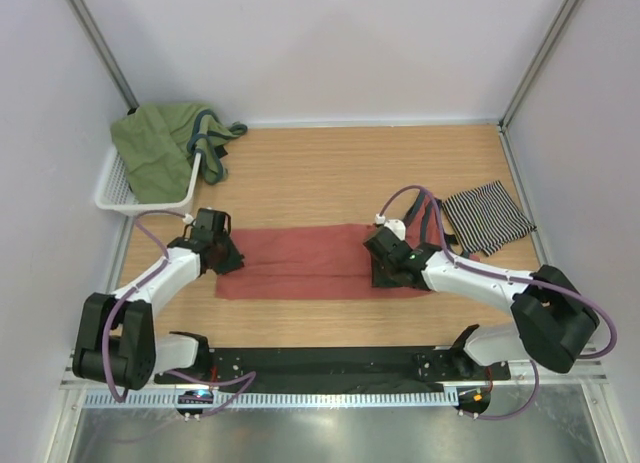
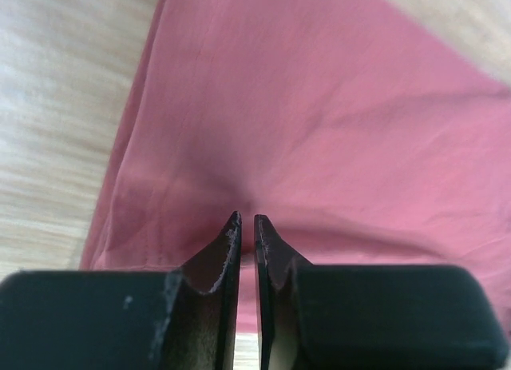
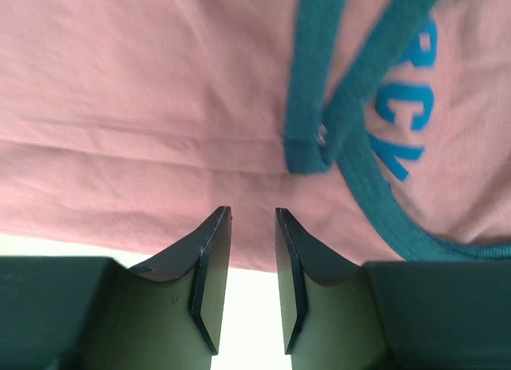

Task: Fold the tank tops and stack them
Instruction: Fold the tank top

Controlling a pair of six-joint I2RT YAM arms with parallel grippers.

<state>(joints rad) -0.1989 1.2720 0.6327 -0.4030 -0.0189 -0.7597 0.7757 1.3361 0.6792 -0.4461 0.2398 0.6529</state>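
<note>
Left gripper [image 2: 247, 218]: clenched almost to touching, nipping the edge of the salmon-red tank top [image 1: 300, 263] at its end closest to the white basket [image 1: 112, 191]; creases gather at the tips.
Right gripper [image 3: 253, 212]: jaws parted over the same top's hem, at its end far from the basket; nothing clamped.
Salmon-red tank top: long flat folded band, right of the basket and nearer; teal trim [image 3: 319, 106] and blue lettering [image 3: 407, 106] at the far end.
Striped tank top [image 1: 485, 218]: black-and-white, lying flat, farthest right of the basket.
Basket: holds olive-green cloth [image 1: 155, 148] spilling over its rim.
</note>
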